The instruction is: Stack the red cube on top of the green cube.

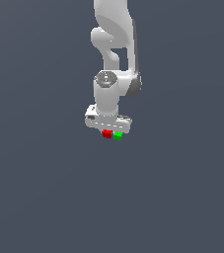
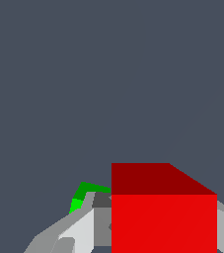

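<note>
Claw [image 1: 108, 129] first: from the exterior view I see it pointing down from the white arm [image 1: 114, 44], with the red cube [image 1: 107, 134] peeking out right under the hand's flat body. On the wrist view the red cube [image 2: 164, 212] fills the space between the grey fingers [image 2: 81, 232], one finger on each side and pressed to its faces as far as I can make out, so I read the claw as clamped on the red cube. The green cube [image 1: 118, 136] sits just beside the red one, toward the exterior view's right, and the two look to be touching or nearly so; I cannot tell which from this far out. On the wrist view only a small corner of the green cube [image 2: 82, 195] shows, poking out behind one finger, next to the red cube and not under it. The red cube is not on top of the green one; in the exterior view they appear about level. Both cubes lie near the middle of the dark grey surface [image 1: 44, 197], well away from every edge that I can see, and none of its corners are in frame. Whether the red cube rests on the surface or is lifted a touch, I cannot tell.
</note>
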Tool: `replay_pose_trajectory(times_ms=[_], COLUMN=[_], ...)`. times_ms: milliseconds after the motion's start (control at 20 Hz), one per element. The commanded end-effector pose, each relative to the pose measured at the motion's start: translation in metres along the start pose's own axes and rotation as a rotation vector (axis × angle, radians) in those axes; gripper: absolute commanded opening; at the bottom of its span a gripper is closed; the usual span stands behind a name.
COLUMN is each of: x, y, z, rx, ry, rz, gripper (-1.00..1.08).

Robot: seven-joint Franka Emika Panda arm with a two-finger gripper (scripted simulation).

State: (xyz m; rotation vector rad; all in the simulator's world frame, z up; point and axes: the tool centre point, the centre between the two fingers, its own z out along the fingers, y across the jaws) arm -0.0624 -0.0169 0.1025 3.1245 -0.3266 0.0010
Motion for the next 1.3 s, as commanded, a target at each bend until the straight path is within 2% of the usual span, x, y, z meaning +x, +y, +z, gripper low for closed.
replay_pose_trajectory(times_ms=[0,400,750,800,1250], x=[-0.012,-0.046,-0.051,-0.051,-0.051], y=[-0.010,-0.039,-0.045,-0.045,-0.045], z=[0.008,0.034,0.039,0.039,0.039], rx=[0.000,0.000,0.000,0.000,0.000], ry=[0.000,-0.001,-0.001,-0.001,-0.001], rz=[-0.001,-0.001,-0.001,-0.001,-0.001], gripper=[-1.00,-1.00,-1.00,1.00,1.00])
